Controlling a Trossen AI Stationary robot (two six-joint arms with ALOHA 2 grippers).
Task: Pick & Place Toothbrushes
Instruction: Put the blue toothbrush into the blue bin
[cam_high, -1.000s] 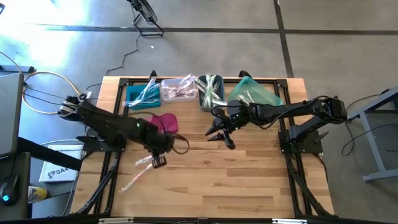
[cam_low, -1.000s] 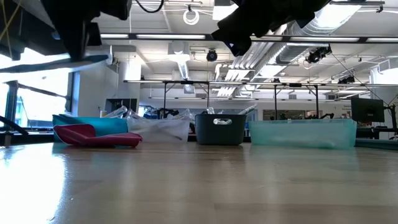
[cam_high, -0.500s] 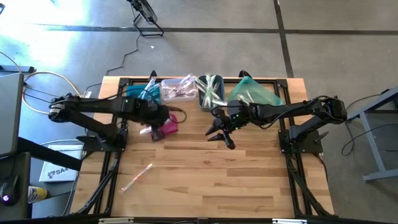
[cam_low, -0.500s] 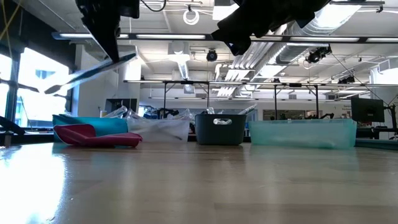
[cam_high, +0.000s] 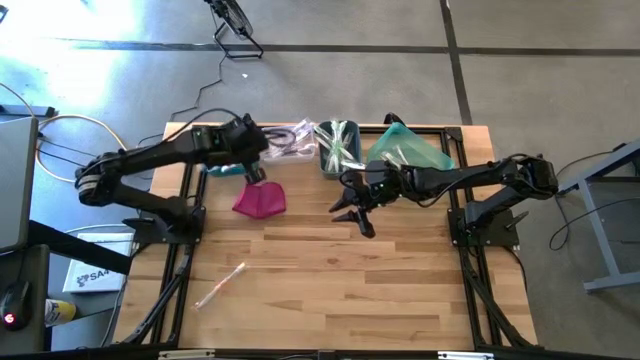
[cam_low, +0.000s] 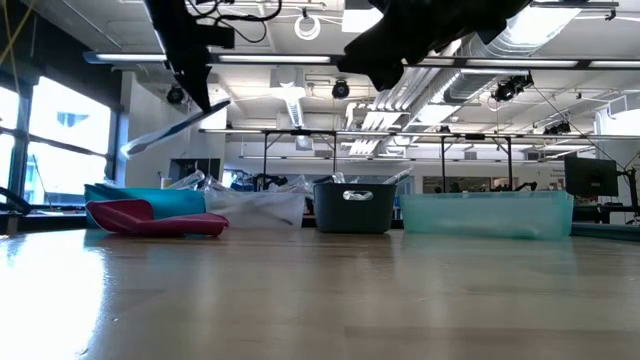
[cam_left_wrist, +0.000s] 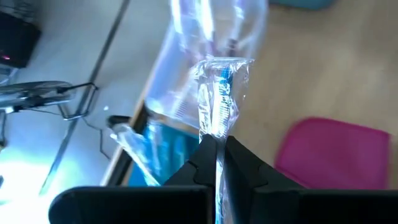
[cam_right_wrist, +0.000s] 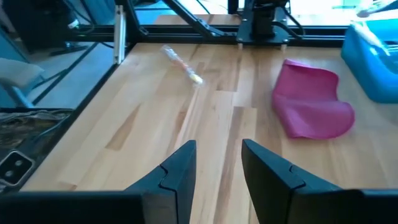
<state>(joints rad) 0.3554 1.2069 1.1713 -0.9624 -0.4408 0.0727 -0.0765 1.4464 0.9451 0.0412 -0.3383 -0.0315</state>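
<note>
Toothbrush (cam_left_wrist: 219, 106) in a clear wrapper is clamped between the closed fingers of the left gripper (cam_high: 254, 172), held in the air above the back of the bench (cam_high: 400, 290), over the clear bin (cam_high: 287, 143) and the blue bin (cam_high: 218, 152) beside it; in the low view the wrapped brush (cam_low: 165, 133) slants down from the gripper, well above the bins; the magenta pouch (cam_high: 260, 199) lies on the bench just in front of the blue bin, below that gripper; another wrapped toothbrush (cam_high: 221, 286) lies alone on the wood near the front left, well apart from everything else; more toothbrushes fill the four bins along the back edge, with the dark bin (cam_high: 338, 147) and the teal bin (cam_high: 408, 148) to the right of the clear one; the right gripper (cam_high: 352, 212) hovers over the middle of the bench in front of the dark bin, its fingers (cam_right_wrist: 267, 171) parted and holding nothing, pointed toward the pouch and the lone brush.
</note>
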